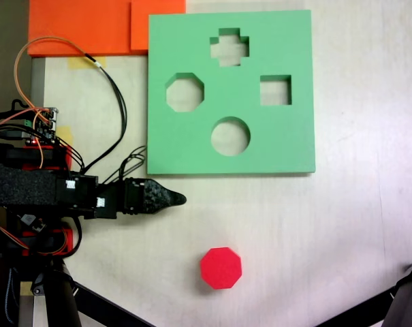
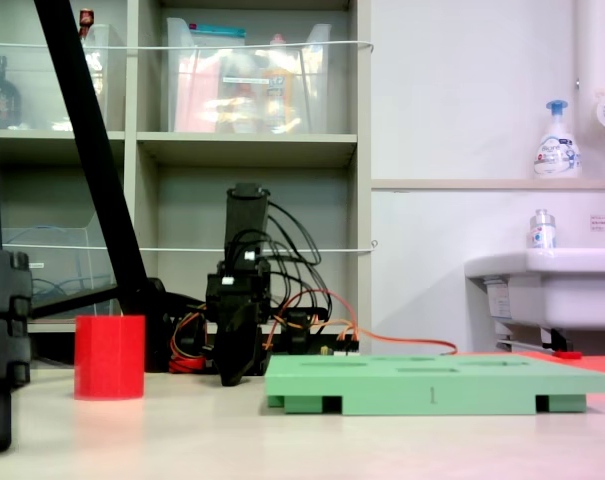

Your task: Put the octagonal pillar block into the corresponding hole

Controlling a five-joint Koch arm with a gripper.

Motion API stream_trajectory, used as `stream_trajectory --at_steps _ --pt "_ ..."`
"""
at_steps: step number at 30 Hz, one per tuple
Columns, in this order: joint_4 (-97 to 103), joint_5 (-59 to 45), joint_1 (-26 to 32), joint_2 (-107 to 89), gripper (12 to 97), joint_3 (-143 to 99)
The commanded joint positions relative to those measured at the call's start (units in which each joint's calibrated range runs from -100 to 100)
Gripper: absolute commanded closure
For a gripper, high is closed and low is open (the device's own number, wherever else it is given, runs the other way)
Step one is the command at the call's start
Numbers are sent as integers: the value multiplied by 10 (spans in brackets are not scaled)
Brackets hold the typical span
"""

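Note:
The octagonal pillar block (image 1: 220, 268) is bright red and stands alone on the pale table, below and right of my gripper (image 1: 177, 199). The gripper reaches in from the left, jaws partly open, with nothing in it, about a block's width up-left of the block. Above lies the green board (image 1: 192, 150); its eight-sided hole (image 1: 185, 92) is at the left, with cross, square and round cutouts beside it. In the low fixed view the block (image 2: 109, 357) stands left of the gripper (image 2: 237, 368) and the board (image 2: 432, 386) lies to the right.
Orange foam sheets (image 1: 90, 27) lie at the top left, touching the board's corner. The arm's base, circuit board (image 1: 43, 122) and loose wires fill the left edge. Black stand legs (image 1: 396, 306) cross the bottom corners. A shelf and a sink (image 2: 562, 290) stand behind the table.

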Motion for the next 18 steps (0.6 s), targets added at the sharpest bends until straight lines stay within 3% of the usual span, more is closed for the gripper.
stream_trajectory --at_steps 1,18 --pt "-45 1 0 -4 595 -10" --pt "-47 1 0 -4 595 -10"
